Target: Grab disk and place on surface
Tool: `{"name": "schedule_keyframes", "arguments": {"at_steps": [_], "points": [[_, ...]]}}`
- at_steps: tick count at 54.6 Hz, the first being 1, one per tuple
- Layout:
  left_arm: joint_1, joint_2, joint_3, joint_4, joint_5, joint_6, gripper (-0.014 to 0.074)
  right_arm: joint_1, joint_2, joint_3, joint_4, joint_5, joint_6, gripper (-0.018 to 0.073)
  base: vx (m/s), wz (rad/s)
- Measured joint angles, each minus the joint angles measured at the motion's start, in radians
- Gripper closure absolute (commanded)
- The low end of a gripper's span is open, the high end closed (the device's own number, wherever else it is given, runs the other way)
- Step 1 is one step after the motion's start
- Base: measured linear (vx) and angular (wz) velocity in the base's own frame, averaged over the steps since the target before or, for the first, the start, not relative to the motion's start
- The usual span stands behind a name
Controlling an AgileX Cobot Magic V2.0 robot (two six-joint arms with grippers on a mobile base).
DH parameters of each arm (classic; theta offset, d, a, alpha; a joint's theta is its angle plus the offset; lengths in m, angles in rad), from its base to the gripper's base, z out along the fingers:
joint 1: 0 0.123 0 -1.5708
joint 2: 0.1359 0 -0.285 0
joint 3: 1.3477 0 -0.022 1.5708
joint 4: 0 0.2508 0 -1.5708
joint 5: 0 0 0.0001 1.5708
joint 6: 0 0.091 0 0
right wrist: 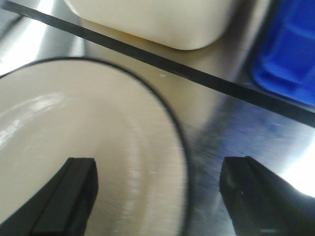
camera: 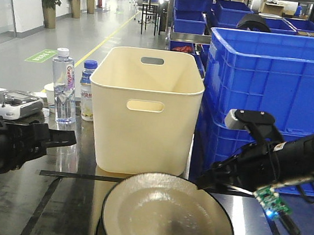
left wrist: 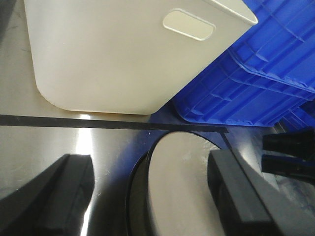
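Right gripper: while its fingers stand wide apart, they straddle the disk's rim, gripping nothing.
Left gripper: spread wide, empty.
Disk: cream, black-rimmed, tilting down onto the surface before the cream bin.

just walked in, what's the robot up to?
The right arm is working around a cream plate tilting down onto the shiny tabletop, in front of a cream bin. The right pincer is open and straddles the plate's right rim, one finger over the plate and one over the table. The left pincer is open above the table, off to the plate's left. Nothing is gripped yet.
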Motion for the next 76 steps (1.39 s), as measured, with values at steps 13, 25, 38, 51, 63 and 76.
{"name": "schedule_keyframes", "arguments": {"at_steps": [13,25,38,51,63,76], "points": [[0.0,0.0,0.0,0.0,0.0,0.0,0.0011,0.0,-0.016,-0.095,-0.159,0.071,0.153,0.0051,0.0,0.0],[0.0,0.0,0.0,0.01,-0.021,0.002,0.0104,0.0,-0.138,-0.095,-0.138,0.003,0.2,0.0263,0.0,0.0],[0.0,0.0,0.0,0.011,-0.032,0.123,0.0388,0.0,-0.221,-0.097,-0.141,0.004,0.206,0.0565,0.0,0.0],[0.0,0.0,0.0,0.01,-0.036,0.155,0.0606,0.0,-0.223,-0.097,-0.141,0.015,0.206,0.0571,0.0,0.0],[0.0,0.0,0.0,0.01,-0.036,0.156,0.0605,0.0,-0.223,-0.097,-0.141,0.015,0.206,0.0572,0.0,0.0],[0.0,0.0,0.0,0.01,-0.036,0.157,0.0605,0.0,-0.223,-0.097,-0.141,0.015,0.206,0.0572,0.0,0.0]]}}
